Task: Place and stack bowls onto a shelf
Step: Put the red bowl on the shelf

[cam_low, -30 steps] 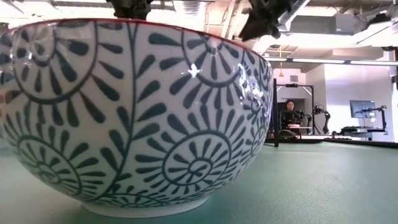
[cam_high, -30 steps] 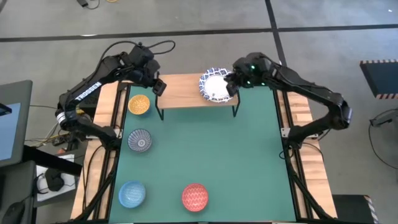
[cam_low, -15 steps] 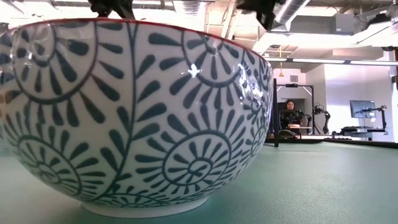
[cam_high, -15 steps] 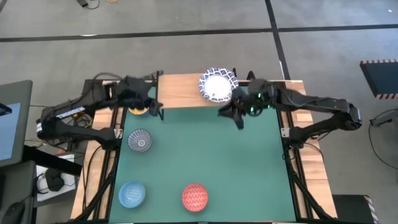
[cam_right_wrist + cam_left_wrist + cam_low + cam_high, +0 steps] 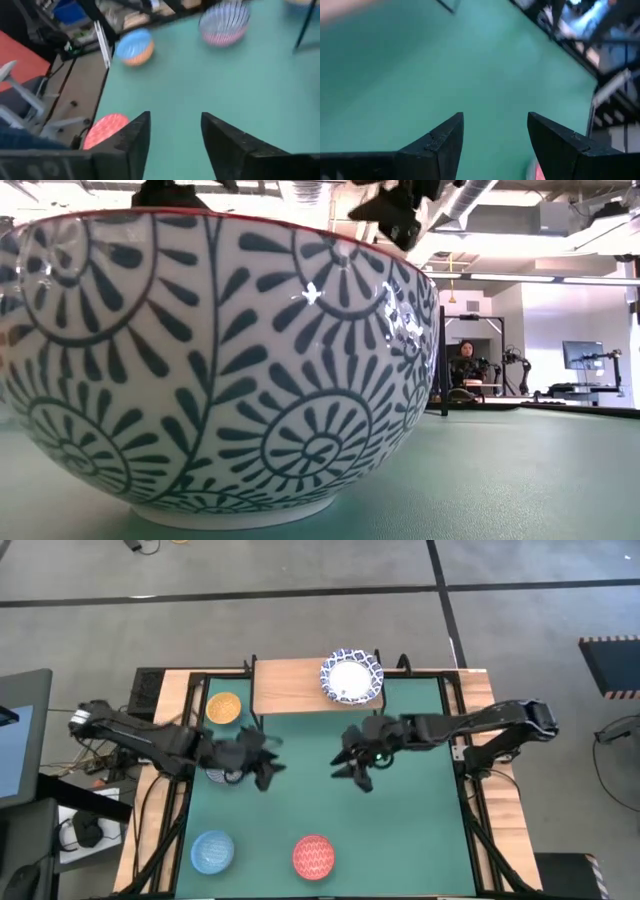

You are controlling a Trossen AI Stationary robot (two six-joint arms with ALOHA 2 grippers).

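**Operator:** Over the middle of the worktop (image 5: 400, 830), which hand is nearer to a loose bowl?

**Technician:** The left hand (image 5: 262, 762). It hangs just beside the grey-patterned bowl (image 5: 222, 771), which lies toward the left edge from it, partly hidden under the arm. The left wrist view shows its fingers (image 5: 440, 145) spread, nothing between them.

**Operator:** And the right hand (image 5: 352, 762)?

**Technician:** It hangs near the worktop centre, fingers (image 5: 127, 145) spread and empty. The red bowl (image 5: 313, 857) lies toward the front edge from it; the light blue bowl (image 5: 212, 850) sits further left. The yellow-orange bowl (image 5: 223, 708) stands just beside the shelf's left end.

**Operator:** Status of the shelf (image 5: 290, 688)?

**Technician:** A white bowl with a blue lattice rim (image 5: 351, 677) rests on its right end. Whether others are nested beneath it cannot be determined. The left and middle of the board are bare wood. Bowls are round, so no long axis governs approach.

**Operator:** Surface and surroundings?

**Technician:** Green matting, flat and level. The low view is filled by one patterned bowl (image 5: 210, 370); a seated person (image 5: 464, 366) is visible far behind.
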